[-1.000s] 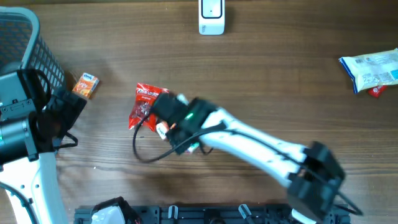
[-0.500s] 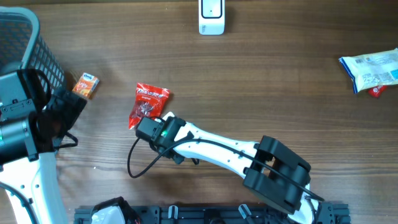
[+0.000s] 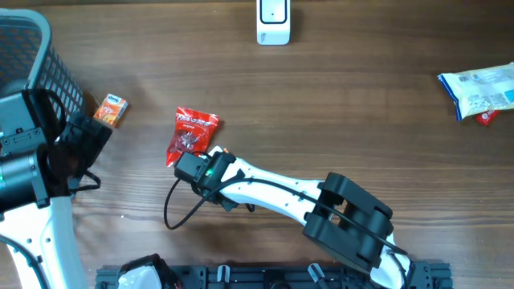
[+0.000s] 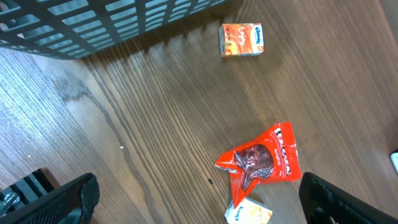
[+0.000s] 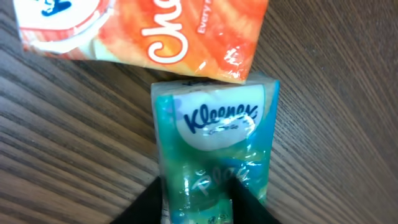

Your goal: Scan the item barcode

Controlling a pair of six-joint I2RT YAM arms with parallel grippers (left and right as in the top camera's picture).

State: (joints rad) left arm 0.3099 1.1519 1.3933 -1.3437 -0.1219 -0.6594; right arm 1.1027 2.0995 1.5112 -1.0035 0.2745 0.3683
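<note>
A green Kleenex tissue pack [image 5: 214,158] lies on the wooden table, and my right gripper [image 5: 198,202] is closing on it, a dark finger at each long side. Just beyond it lies an orange-and-white Kleenex pack [image 5: 149,31], also seen at the bottom of the left wrist view as the orange-and-white pack [image 4: 249,213]. In the overhead view my right gripper [image 3: 197,169] hides the green pack, just below a red snack packet [image 3: 191,133]. The white scanner [image 3: 273,22] stands at the table's far edge. My left gripper [image 4: 199,202] hangs open above bare wood, holding nothing.
A dark wire basket [image 3: 36,60] stands at the far left, with a small orange tissue pack [image 3: 111,110] beside it. A blue-and-white bag [image 3: 480,91] lies at the far right. The right arm's cable [image 3: 173,213] loops over the table near the front.
My right arm has come down beside the red packet, and its jaws have closed in on the green tissue pack. The left arm has not moved.
</note>
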